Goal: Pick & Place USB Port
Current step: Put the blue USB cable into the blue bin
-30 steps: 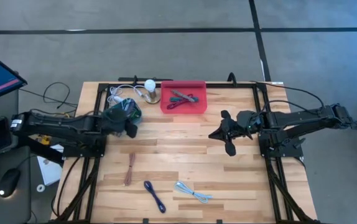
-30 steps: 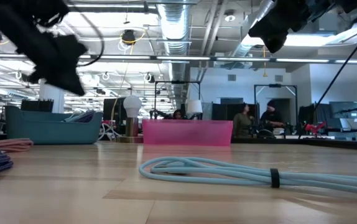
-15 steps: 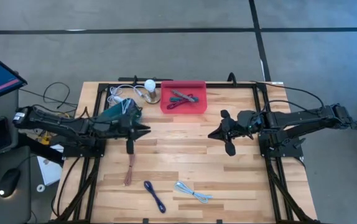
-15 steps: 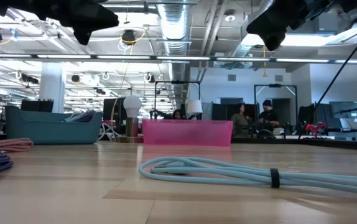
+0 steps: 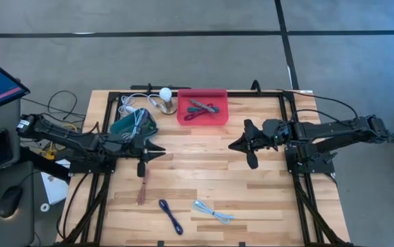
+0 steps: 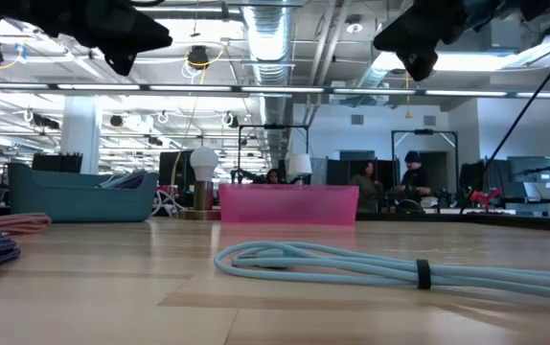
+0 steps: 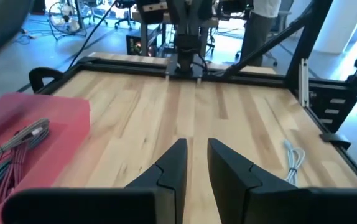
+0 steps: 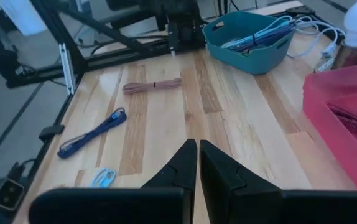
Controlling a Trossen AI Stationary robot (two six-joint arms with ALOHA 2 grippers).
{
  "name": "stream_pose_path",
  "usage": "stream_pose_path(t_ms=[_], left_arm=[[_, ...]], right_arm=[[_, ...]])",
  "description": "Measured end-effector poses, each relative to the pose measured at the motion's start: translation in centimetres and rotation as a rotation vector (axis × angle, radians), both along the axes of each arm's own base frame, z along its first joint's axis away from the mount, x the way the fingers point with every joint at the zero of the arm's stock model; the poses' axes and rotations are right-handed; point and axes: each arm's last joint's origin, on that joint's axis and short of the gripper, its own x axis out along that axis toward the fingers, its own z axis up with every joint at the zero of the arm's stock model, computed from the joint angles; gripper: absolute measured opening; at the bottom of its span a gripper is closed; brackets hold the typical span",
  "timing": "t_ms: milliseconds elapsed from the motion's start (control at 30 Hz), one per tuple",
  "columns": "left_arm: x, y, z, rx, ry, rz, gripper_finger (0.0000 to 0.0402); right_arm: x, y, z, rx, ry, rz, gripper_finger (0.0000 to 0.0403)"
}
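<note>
Three coiled USB cables lie on the wooden table: a brown one (image 5: 143, 186) (image 8: 152, 85), a dark blue one (image 5: 171, 215) (image 8: 91, 132) and a light blue one (image 5: 213, 211) (image 6: 352, 261) (image 7: 292, 158). A teal bin (image 5: 134, 125) (image 8: 250, 37) and a red bin (image 5: 202, 106) (image 7: 29, 137) at the far side each hold cables. My left gripper (image 5: 157, 151) (image 7: 197, 149) hovers just near of the teal bin, pointing toward the table's right, open by a narrow gap and empty. My right gripper (image 5: 233, 145) (image 8: 198, 149) hovers right of centre, shut and empty.
A lamp with a white bulb (image 5: 165, 96) (image 6: 203, 163) stands between the two bins at the far edge. A black frame (image 5: 252, 91) runs round the table. Bare wood (image 5: 197, 161) lies between the two grippers. People stand in the room beyond the table.
My left gripper has left the spot over the teal bin, moved toward the table's near edge and right, and turned so it points toward the right. In the low view it has risen. My right gripper has shifted slightly toward the left.
</note>
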Motion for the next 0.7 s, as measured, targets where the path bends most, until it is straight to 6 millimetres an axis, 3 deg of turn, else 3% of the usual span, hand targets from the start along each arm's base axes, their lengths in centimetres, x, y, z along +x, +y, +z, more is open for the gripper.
stream_pose_path(t_ms=[100,367,700], left_arm=[[0.0,0.1,-0.1,0.007,0.001,0.007,0.0062],[0.0,0.2,-0.1,0.007,-0.003,0.018,0.0062],[0.0,0.2,-0.1,0.008,-0.003,0.018,0.0062]], right_arm=[[0.0,0.7,0.3,0.007,-0.002,0.022,0.0012],[-0.3,3.3,3.3,-0.034,-0.057,0.037,0.0012],[-1.2,6.5,6.1,0.059,-0.130,0.154,0.0012]])
